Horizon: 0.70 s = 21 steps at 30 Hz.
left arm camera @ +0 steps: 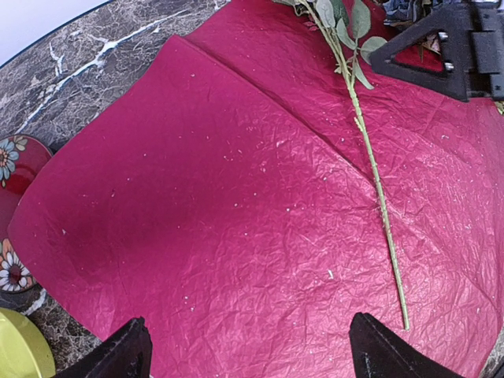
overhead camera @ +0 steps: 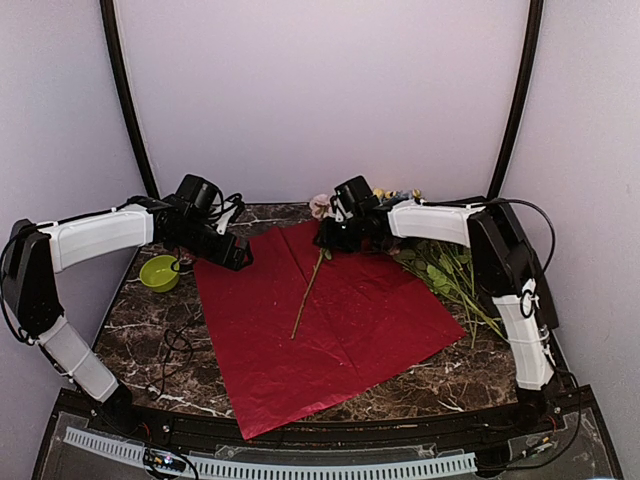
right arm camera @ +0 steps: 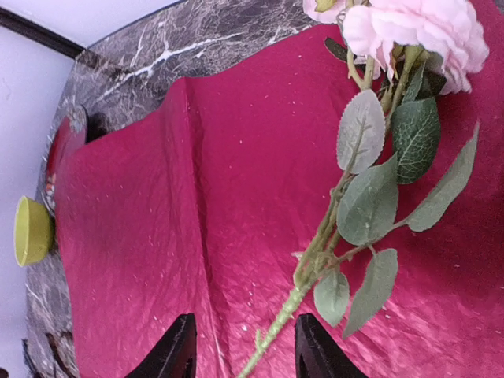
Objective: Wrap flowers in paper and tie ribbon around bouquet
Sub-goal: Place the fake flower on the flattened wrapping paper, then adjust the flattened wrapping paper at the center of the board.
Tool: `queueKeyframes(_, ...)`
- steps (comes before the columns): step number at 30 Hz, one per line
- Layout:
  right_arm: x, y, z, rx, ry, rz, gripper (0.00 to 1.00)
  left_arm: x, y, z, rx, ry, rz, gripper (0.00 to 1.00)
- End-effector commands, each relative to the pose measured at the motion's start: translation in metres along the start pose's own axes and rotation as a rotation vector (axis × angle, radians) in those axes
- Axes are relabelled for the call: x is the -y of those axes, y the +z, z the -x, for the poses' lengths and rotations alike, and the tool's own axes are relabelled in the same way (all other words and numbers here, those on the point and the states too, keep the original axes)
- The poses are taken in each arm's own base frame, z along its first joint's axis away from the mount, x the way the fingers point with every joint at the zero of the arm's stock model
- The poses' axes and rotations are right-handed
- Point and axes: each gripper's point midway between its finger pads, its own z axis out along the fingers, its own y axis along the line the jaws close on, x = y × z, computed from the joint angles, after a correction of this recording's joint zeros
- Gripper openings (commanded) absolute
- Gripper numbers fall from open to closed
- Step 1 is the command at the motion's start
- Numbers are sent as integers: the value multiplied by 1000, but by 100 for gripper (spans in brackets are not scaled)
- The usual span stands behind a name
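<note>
From above, the paper (overhead camera: 330, 320) is lying spread flat on the marble table (overhead camera: 140, 330), with a rose (overhead camera: 308, 290) resting across it and more flowers (overhead camera: 445, 270) lying beside its right edge. In the left wrist view, the left gripper (left arm camera: 250, 319) is hovering over the sheet with its jaws spread wide (nothing between them). In the right wrist view, the right gripper (right arm camera: 246, 323) is sitting unclenched, its jaws straddling the rose's stem without touching it.
</note>
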Motion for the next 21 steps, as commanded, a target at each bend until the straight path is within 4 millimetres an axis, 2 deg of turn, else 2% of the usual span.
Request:
queueKeyframes(1,-10,-77,39,61,-239,-101,42,-1,-3,-4,-2,16,12,89)
queueKeyframes(4,38,-119,44,45,-234,-225,38,-1,-3,-3,-4,15,10,89)
queueKeyframes(6,84,-148,43,33,-191,-329,35,0,-3,-3,-5,16,8,89)
queueKeyframes(10,174,-202,27,10,-67,-477,33,-4,3,-8,-23,18,25,89)
queueKeyframes(12,214,-221,18,9,-3,-538,33,-5,10,-16,-61,15,31,88)
queueKeyframes(15,272,-243,9,16,85,-625,33,-9,23,-28,-127,9,45,87)
queueKeyframes(16,285,-246,6,12,111,-631,35,-11,28,-33,-152,7,50,87)
queueKeyframes(18,301,-245,4,7,142,-617,39,-13,37,-43,-205,5,57,86)
queueKeyframes(21,313,-236,3,-16,144,-614,43,-14,51,-64,-311,-4,63,85)
